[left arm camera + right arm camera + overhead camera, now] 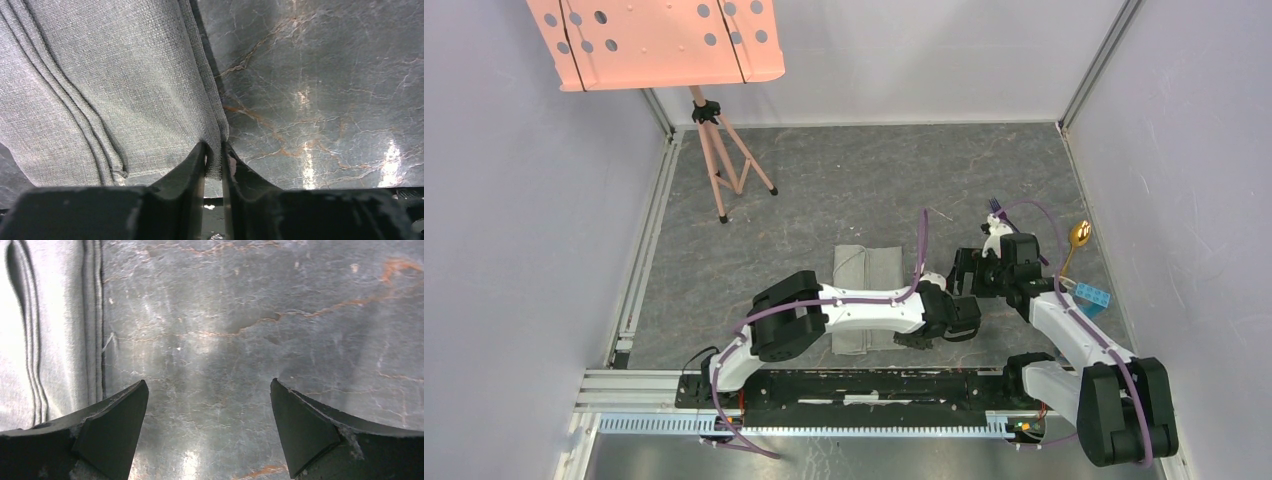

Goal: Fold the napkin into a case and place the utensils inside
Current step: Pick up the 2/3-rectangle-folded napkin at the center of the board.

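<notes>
Left wrist view: left hand [214, 150] pinches edge of woven grey napkin [100, 90]; long axis runs near-to-far on marbled counter [325, 100]; right hand [209, 385] spread.

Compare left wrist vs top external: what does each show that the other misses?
Left wrist only: the left hand pinching the edge of the napkin, weave and fold lines up close. Top external only: fork, spoon, blue block, pink panel, right arm. Both: the folded napkin lying on the marbled table.
</notes>
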### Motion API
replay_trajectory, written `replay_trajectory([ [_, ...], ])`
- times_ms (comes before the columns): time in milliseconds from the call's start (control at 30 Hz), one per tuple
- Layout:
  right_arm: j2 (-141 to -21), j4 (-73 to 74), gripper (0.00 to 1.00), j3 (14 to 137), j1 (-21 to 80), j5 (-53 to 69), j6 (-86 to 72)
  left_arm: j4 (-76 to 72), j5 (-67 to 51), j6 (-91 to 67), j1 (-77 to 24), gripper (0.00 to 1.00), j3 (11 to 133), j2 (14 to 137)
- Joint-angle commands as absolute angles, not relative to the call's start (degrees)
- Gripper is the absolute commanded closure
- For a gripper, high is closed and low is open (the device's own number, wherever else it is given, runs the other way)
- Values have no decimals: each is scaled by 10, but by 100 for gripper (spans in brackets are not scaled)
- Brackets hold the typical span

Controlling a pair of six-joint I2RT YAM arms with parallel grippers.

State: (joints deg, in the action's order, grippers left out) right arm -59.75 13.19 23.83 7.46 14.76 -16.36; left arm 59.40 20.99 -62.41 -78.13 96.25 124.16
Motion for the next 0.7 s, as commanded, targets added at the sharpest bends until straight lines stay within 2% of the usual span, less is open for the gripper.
replay_trajectory([
  [0, -603, 77, 2, 225, 75, 236, -132, 601, 238, -609, -778, 81, 958, 1238],
  [100, -612, 25, 2, 206, 77, 301, -164, 573, 237, -607, -777, 87, 913, 1186],
  [300, -664, -92, 2, 201, 129, 341, -300, 529, 222, -625, -771, 97, 836, 1106],
  [433, -705, -209, 2, 183, 177, 354, -418, 514, 214, -629, -771, 98, 814, 1078],
  [667, -743, -316, 2, 146, 246, 321, -529, 513, 218, -629, -770, 98, 799, 1048],
])
